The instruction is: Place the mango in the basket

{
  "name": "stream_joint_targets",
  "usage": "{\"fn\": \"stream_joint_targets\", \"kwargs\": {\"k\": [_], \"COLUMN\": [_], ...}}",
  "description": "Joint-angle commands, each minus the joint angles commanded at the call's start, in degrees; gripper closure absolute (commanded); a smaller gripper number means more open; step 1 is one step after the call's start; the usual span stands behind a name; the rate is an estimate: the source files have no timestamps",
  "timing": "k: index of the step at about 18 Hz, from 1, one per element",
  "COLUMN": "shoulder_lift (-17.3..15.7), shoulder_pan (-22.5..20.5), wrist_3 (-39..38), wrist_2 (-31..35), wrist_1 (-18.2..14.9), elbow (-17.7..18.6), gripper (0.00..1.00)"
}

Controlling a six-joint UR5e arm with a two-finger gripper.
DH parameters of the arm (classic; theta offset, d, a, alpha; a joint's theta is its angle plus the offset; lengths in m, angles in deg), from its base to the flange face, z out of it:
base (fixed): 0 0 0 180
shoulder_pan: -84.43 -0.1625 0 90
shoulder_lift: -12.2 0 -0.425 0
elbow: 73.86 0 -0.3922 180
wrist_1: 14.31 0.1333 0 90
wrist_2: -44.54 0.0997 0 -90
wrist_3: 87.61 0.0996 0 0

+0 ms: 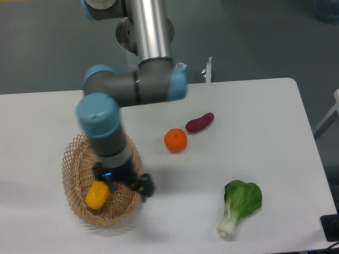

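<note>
The yellow-orange mango is inside the tan woven basket at the front left of the table. My gripper hangs over the basket, right at the mango's upper right side. The black fingers are in view, open and not closed on the mango. The mango rests on the basket floor and is not held.
A round orange and a purple sweet potato lie mid-table, to the right of the basket. A green bok choy lies at the front right. The arm's wrist hangs above the basket's far side.
</note>
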State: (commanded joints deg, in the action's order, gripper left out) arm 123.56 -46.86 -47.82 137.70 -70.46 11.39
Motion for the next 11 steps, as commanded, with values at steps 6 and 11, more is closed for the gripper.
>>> {"fn": "stream_joint_targets", "kwargs": {"k": [6,11], "shoulder_lift": [-2.6,-3.3], "shoulder_pan": [-9.8,-14.4], "wrist_3": [12.1,19.0], "wrist_2": [-0.9,-3.5], "wrist_1": [-4.1,-5.3], "elbow": [0.2,0.5], "gripper": [0.00,0.00]}}
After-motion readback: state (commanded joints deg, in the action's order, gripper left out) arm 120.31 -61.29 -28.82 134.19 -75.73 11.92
